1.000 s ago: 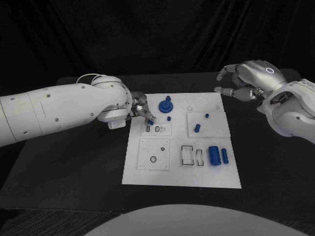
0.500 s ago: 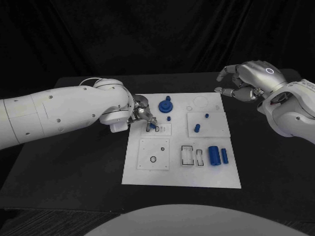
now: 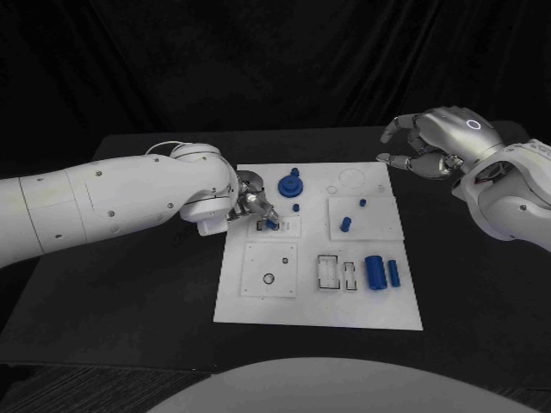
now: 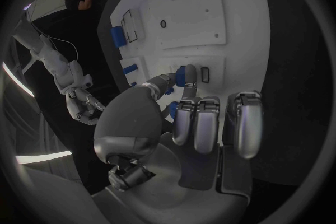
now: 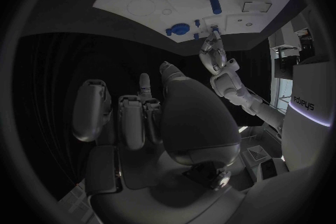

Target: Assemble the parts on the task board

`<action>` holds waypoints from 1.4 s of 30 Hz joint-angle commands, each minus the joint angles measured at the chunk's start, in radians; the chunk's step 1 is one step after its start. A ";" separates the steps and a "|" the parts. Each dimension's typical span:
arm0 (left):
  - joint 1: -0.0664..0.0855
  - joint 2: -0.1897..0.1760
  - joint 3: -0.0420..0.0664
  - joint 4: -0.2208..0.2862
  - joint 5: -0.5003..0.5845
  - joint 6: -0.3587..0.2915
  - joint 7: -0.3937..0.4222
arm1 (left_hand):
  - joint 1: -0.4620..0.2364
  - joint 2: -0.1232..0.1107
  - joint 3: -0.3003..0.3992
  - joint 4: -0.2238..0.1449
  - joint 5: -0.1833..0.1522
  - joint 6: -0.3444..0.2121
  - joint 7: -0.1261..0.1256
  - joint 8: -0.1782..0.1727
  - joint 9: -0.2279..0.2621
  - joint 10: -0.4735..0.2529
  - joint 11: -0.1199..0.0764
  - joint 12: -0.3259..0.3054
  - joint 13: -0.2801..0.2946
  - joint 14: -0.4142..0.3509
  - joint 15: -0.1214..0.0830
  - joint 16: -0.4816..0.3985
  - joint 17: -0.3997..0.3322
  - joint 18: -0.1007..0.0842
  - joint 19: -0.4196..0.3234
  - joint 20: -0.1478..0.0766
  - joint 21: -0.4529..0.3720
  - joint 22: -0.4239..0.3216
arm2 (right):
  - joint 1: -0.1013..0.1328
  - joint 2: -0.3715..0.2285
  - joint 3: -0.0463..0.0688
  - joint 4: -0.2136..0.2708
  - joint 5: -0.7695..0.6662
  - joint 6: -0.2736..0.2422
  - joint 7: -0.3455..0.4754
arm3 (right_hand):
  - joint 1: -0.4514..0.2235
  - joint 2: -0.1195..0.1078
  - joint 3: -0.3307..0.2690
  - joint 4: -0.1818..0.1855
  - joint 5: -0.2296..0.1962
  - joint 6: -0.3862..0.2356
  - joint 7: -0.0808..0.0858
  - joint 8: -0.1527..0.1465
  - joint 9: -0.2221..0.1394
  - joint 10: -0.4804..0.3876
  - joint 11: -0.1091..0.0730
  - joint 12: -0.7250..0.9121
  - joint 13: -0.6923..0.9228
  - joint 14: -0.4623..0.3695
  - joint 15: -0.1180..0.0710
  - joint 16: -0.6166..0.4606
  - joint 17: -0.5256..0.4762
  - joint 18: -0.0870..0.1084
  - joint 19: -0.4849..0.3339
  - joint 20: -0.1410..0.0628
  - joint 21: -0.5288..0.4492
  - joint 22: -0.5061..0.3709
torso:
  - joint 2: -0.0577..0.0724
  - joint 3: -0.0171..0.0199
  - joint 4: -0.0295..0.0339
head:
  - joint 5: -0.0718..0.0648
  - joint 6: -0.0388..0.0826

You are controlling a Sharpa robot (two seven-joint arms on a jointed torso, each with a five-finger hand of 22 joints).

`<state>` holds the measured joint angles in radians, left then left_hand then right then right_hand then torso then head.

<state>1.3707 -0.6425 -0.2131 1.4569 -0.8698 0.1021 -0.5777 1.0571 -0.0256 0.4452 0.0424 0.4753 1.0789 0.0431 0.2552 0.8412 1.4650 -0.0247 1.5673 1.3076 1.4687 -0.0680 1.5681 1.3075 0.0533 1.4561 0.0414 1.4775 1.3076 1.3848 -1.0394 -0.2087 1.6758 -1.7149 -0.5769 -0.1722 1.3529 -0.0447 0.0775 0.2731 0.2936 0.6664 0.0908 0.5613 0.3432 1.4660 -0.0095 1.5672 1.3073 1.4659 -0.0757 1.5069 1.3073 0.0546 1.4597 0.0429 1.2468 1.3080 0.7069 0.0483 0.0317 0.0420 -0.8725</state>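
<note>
L hand (image 3: 253, 208) pinches a small blue part (image 4: 181, 75) at its fingertips, just over the slotted block on the task board (image 3: 263, 301). Part looks light, stiff, prob. slick plastic; best taken by its sides, near the top. R hand (image 3: 427, 142) hangs well off the board's far corner, fingers curled, holding nothing. Ahead of L hand: approx. 6 more blue parts, 1 round w/ knob, 2 cylinders side by side.

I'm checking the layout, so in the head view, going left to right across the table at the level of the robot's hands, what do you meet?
Left hand pinching a small blue part → round blue part on the task board → small blue peg → right hand, holding nothing.
</note>
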 commanded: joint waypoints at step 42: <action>-0.020 0.011 0.001 -0.023 0.010 -0.002 0.040 | 0.000 0.020 0.047 -0.030 -0.022 -0.010 0.000 -0.019 -0.002 0.106 0.002 0.003 0.263 0.102 0.002 0.003 0.263 -0.008 -0.024 0.004 -0.019 0.132 | -0.007 -0.006 0.001 -0.002 -0.001 0.023 -0.024 | 0.016 0.003 0.002 -0.008 0.010 0.007 -0.001 -0.008 -0.003 0.105 0.006 0.004 0.263 0.083 0.009 -0.005 0.177 0.015 -0.010 0.001 -0.010 0.169 | -0.001 -0.0014 -0.0001 | 0.001 0.000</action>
<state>1.3555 -0.6334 -0.2107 1.4348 -0.8656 0.0862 -0.5483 1.0590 -0.0162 0.4518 0.0465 0.4562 1.0732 0.0453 0.2394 0.8386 1.4650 -0.0246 1.5673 1.3076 1.4687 -0.0679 1.5681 1.3074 0.0534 1.4384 0.0449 1.4653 1.3074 1.3800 -1.0442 -0.2087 1.6725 -1.7134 -0.5599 -0.1756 1.3568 -0.0407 0.0803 0.2703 0.2980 0.6663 0.0908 0.5575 0.3412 1.4660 -0.0095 1.5672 1.3078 1.4659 -0.0757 1.5069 1.3073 0.0546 1.4561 0.0466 1.2419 1.3075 0.7058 0.0467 0.0316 0.0438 -0.8725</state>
